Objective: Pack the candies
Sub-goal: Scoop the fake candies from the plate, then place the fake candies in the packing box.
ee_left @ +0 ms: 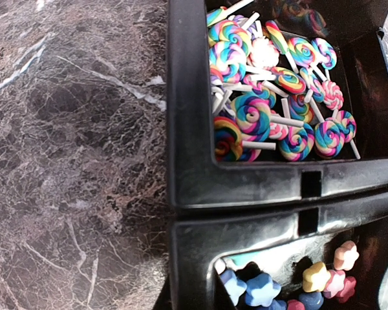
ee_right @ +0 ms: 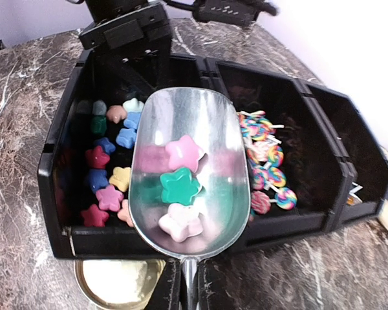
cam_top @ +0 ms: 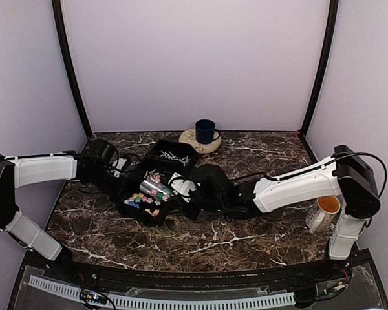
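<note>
Top view first: a dark brown marble surface (cam_top: 246, 232) with white veins, plain lilac walls (cam_top: 194, 58) all round and a black post (cam_top: 70, 71) in each back corner. A blue mug (cam_top: 205, 131) sits on a pale plate (cam_top: 213, 147) at the back. A white mug (cam_top: 323, 213) with something orange in it stands by the right arm's base. The black three-part tray (cam_top: 149, 219) lies mid-surface at an angle with the candies (cam_top: 142, 201) in it: coloured ones in the near bin, white sticks (cam_top: 174, 157) in the far one. The left tool (cam_top: 116, 169) is up against the tray's left side. The right tool (cam_top: 184, 188) is closed on the handle of a silver scoop (cam_top: 156, 188) held over the tray. A gold lid (cam_top: 172, 225) lies just in front of the tray.

Left wrist view: marble fills the left half, with the tray rim down the middle. Swirly lollipops (ee_left: 255, 113) pile up in one bin, pastel stars (ee_left: 258, 287) in the next. The tool's own fingertips just show at the bottom edge.

Right wrist view: the scoop is front and centre above the star bin, carrying three stars, one pink, one green and one pale pink. Lollipops are in the middle bin. The left tool is at the tray's far wall with its jaws closed down. It's black on black, so I can't tell if it's actually pinching the wall. The gold lid is on the marble right by the tray's near wall.
</note>
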